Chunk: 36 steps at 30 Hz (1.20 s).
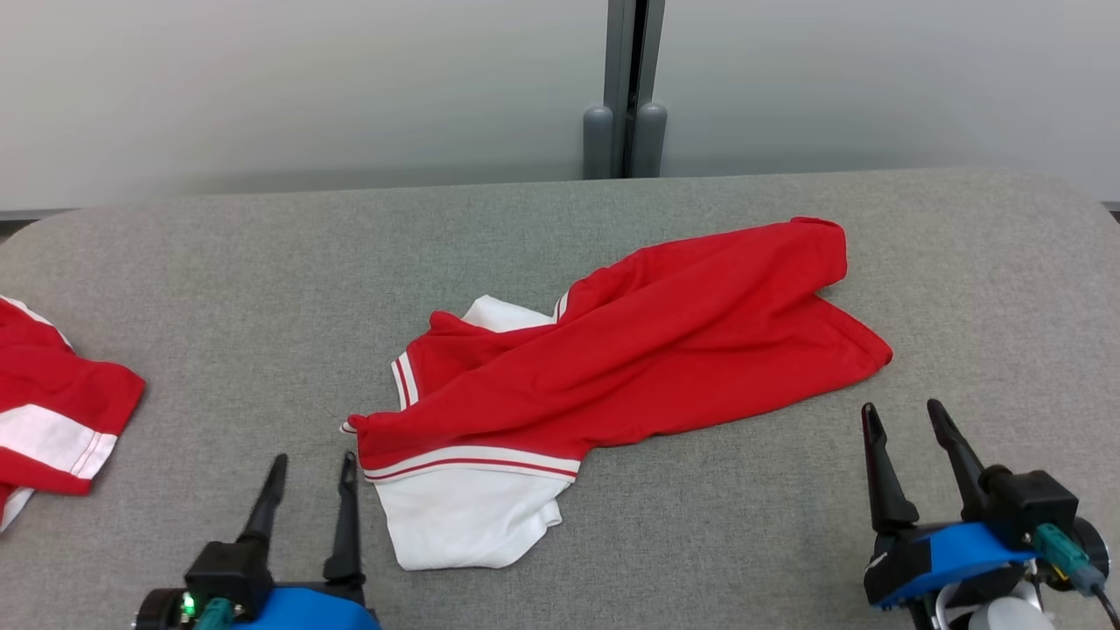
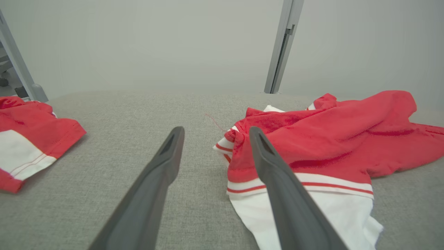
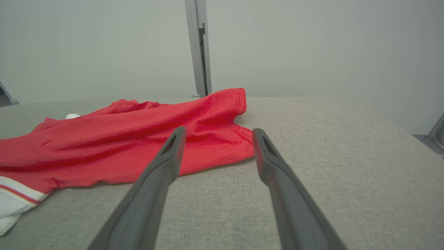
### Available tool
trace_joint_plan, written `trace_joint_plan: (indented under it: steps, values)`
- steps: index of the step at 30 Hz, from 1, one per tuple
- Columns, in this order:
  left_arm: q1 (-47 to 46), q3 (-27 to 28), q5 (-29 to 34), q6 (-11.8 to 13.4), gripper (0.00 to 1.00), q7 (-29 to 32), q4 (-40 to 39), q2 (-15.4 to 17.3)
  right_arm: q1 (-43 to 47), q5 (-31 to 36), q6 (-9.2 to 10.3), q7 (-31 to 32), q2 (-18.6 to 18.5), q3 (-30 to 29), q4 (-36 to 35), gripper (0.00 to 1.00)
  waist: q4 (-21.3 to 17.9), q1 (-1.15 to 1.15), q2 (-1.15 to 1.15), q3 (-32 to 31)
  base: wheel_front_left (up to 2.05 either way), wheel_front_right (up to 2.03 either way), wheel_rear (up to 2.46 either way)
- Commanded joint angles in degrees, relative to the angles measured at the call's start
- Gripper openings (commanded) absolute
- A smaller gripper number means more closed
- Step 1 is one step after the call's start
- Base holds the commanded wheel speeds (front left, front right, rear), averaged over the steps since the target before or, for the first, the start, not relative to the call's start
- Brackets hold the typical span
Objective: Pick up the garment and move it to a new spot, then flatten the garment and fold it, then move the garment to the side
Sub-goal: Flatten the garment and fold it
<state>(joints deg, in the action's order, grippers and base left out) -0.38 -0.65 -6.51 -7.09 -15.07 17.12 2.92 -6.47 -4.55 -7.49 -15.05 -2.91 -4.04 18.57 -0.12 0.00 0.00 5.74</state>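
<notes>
Red and white fabric: the garment (image 1: 630, 350) lies crumpled near the middle of the grey cloth-covered worktop (image 1: 262, 289), stretched slantwise from its white end, close to the near edge, up to a red end farther back and to the right. Red cloth is bunched in long folds over most of it; a white band with thin red stripes crosses the near end, and a patch of white shows at the back of the bunch. At the near left, the left hand (image 1: 315, 459) has both dark fingers spread wide with nothing between them; its right finger stands just beside the garment's striped corner, and whether it touches cannot be told. At the near right, the right hand (image 1: 901, 407) is likewise wide open and empty, its fingertips near the garment's red corner but apart from it. A second red and white cloth (image 1: 52, 411) lies at the worktop's left edge, well apart from the garment. Behind the worktop stands a pale wall (image 1: 262, 87) with a grey upright post (image 1: 632, 87)
</notes>
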Motion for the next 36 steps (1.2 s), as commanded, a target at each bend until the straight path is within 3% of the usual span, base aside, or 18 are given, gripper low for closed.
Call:
trace_joint_plan:
  steps: [1,9,25,36]
  values:
    - [-0.1,-0.7,-0.4,-0.3,1.00,-0.1,0.6,-0.1,-1.3,0.4,-0.01,-0.2,-0.3,-0.3,0.6,1.00,0.1,0.00,0.00,0.3,0.00,0.00,0.00]
    - [-1.5,-6.7,-1.7,-0.5,1.00,-0.1,5.8,0.0,-8.2,1.2,-0.01,-0.2,-2.7,-0.9,8.4,1.00,0.1,0.00,0.00,3.1,0.00,0.00,0.00]
    - [-3.2,-11.9,-7.9,-0.4,1.00,0.0,14.6,0.0,-17.5,1.8,-0.01,-0.2,-4.1,-1.7,20.9,1.00,1.0,0.00,0.00,6.3,0.00,0.00,0.00]
    - [-5.7,-18.5,-13.0,-0.4,1.00,0.1,15.5,-0.1,-20.8,2.2,-0.01,-0.2,-5.2,-3.6,25.8,1.00,1.8,0.00,0.00,7.6,0.00,0.00,0.00]
